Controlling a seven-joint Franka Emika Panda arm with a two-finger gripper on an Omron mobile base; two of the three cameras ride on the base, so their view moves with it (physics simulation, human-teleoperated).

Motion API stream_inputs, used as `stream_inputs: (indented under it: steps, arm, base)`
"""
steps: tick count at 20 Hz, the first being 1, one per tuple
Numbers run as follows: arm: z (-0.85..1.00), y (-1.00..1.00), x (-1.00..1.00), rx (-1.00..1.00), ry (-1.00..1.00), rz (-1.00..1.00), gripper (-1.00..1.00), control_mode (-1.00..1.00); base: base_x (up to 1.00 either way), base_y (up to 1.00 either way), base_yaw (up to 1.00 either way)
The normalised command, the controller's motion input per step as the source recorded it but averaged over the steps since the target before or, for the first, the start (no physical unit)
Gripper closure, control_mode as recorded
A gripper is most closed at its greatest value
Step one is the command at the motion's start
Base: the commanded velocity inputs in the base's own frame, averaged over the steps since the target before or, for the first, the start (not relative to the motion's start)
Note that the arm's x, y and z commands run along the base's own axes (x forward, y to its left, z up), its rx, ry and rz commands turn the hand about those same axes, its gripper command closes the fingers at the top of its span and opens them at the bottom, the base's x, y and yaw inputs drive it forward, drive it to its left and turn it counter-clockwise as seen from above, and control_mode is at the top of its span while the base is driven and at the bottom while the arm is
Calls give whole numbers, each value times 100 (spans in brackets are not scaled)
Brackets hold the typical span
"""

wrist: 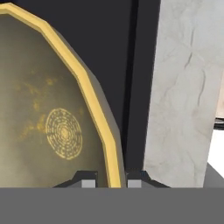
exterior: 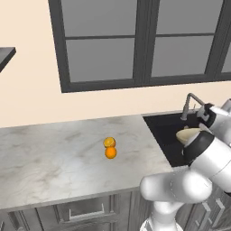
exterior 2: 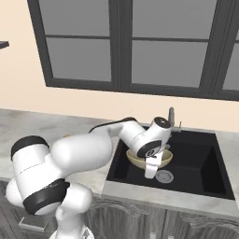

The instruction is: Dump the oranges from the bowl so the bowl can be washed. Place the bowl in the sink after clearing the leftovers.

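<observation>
Two oranges (exterior: 109, 148) lie touching on the marble counter (exterior: 49, 158), left of the sink; the nearer one is darker. The tan bowl (exterior 2: 139, 160) hangs empty over the black sink (exterior 2: 198, 161), a little above its floor near the left wall. In the hand view my gripper (wrist: 111, 183) is shut on the bowl (wrist: 52, 122): its yellow rim runs between the two dark fingertips (wrist: 89, 183). From the left base view the bowl (exterior: 187, 134) shows pale behind my forearm, over the sink (exterior: 164, 128).
A grey gooseneck faucet (exterior: 188, 103) stands at the sink's back edge. The round drain (exterior 2: 164, 176) lies just in front of the bowl. My arm bends over the counter's front edge. A dark-framed window (exterior 2: 130, 46) fills the wall behind.
</observation>
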Motion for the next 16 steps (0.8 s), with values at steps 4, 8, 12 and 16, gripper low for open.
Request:
stream_inputs:
  steps: [4, 8, 12, 16]
  arm:
    - [-25, 0, 8, 0, 0, 0, 100, -100]
    - [-48, 0, 0, 0, 0, 0, 100, -100]
    - [-22, 0, 4, 0, 0, 0, 100, -100]
    - [-1, 0, 17, 0, 0, 0, 100, -100]
  base:
    - [0, 0, 0]
    - [0, 0, 0]
    - [0, 0, 0]
    - [0, 0, 0]
